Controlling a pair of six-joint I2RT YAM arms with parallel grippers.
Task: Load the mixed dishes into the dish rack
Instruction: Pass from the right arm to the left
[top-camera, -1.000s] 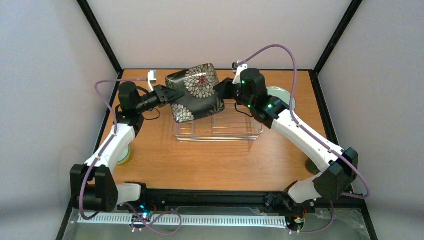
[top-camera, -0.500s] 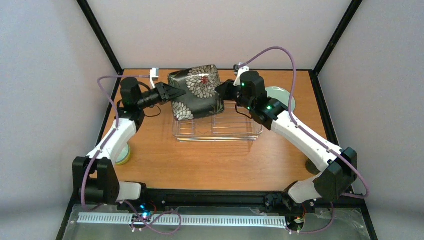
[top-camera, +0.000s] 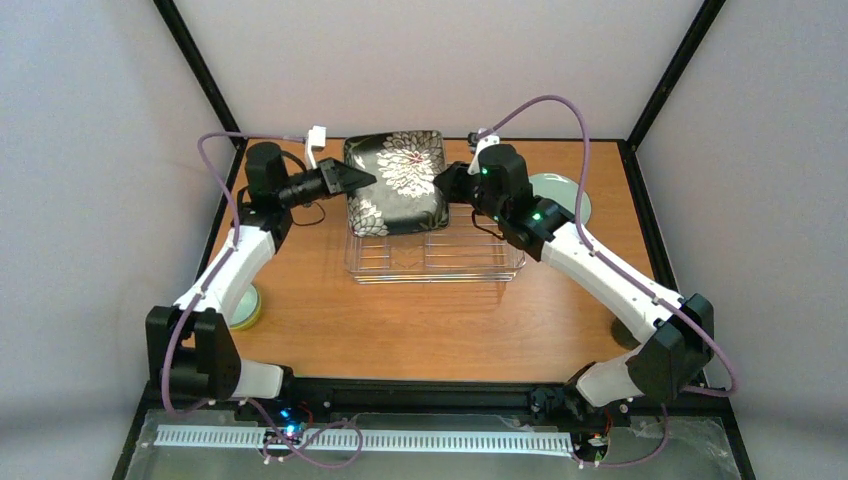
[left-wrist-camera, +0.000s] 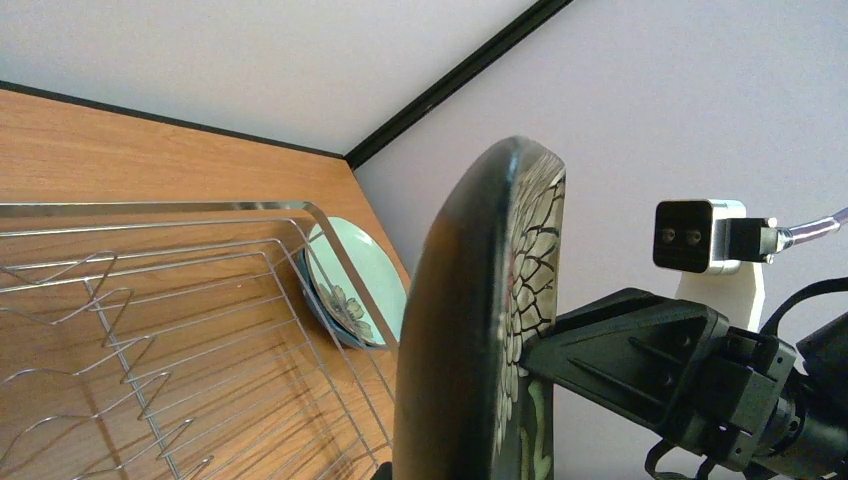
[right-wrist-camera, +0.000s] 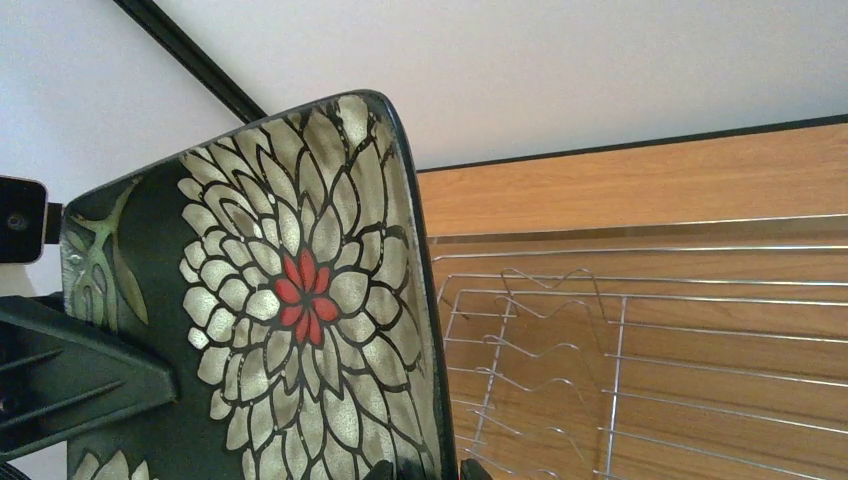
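Observation:
The black square floral plate hangs on edge above the back left of the dish rack. My left gripper is shut on its left rim; the left wrist view shows the plate edge-on. My right gripper stands at the right rim. In the right wrist view its fingertips straddle the rim of the plate with a thin gap, so the jaws are open. The rack's tines lie bare below.
A pale mint plate lies on a blue plate right of the rack; these also show beyond the rack's corner. A yellow-green bowl sits by the left arm. Black frame posts and grey walls close in the table.
The plate shifted slightly to the right and stands straighter. The left arm reached further back. The right gripper's jaws loosened from the rim.

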